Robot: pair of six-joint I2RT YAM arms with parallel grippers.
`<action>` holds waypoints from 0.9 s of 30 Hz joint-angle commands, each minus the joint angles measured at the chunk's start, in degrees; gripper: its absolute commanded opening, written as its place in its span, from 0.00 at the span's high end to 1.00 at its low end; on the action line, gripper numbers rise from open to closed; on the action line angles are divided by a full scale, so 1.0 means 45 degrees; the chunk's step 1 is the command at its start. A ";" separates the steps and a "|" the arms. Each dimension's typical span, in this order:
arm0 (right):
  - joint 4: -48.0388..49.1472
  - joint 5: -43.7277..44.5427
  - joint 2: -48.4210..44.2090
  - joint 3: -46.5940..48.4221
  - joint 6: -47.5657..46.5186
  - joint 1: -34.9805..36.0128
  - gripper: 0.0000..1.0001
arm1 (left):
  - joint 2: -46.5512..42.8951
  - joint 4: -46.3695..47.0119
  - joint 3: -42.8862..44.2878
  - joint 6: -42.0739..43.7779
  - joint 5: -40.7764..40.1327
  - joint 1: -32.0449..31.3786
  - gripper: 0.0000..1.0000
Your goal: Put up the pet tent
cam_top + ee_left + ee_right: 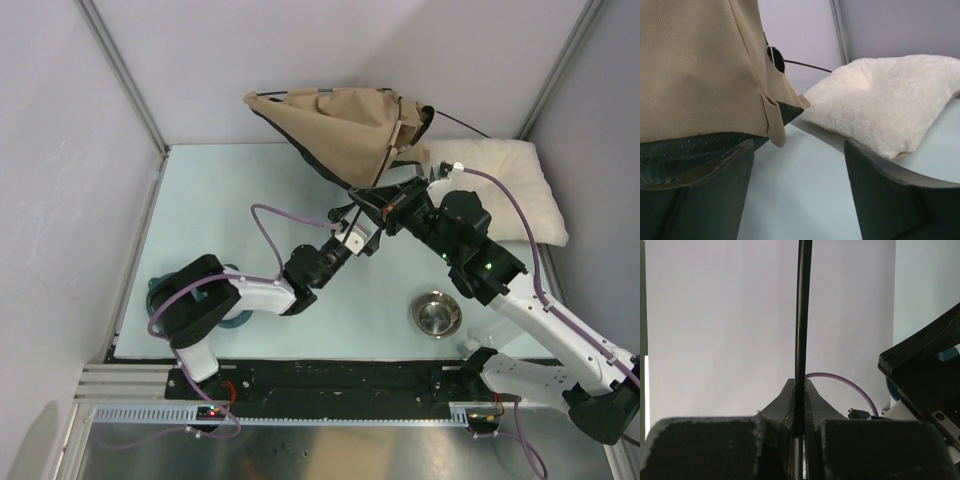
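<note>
Top external view: pet tent [340,130] held raised at the far edge of the desk [230,180] beside the cream pillow [500,185], right jaws clamped on its thin black pole [802,315], left jaws spread wide just below the tan hem

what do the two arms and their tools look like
The left arm and right arm both have white links with black joint housings, and a purple cable loops along each. A small green light glows on the right arm. The left tool has broad dark fingers. The right tool has black fingers with grainy pads.
</note>
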 commanded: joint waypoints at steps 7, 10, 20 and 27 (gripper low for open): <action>-0.0134 0.0221 -0.0108 0.0464 -0.0046 -0.0151 1.00 | 0.0412 0.3102 0.1405 0.0646 -0.1342 0.0072 0.30; -0.0115 0.0189 -0.0051 0.0464 -0.0051 -0.0128 1.00 | 0.0552 0.3103 0.1588 0.0763 -0.1633 0.0069 0.32; 0.0018 0.0142 -0.0006 0.0474 -0.0032 -0.0129 1.00 | 0.0897 0.3084 0.1748 0.0602 -0.2024 0.0196 0.58; -0.0072 0.0229 -0.0010 0.0463 -0.0103 -0.0139 1.00 | 0.1029 0.3084 0.1926 0.0381 -0.1971 0.0369 0.63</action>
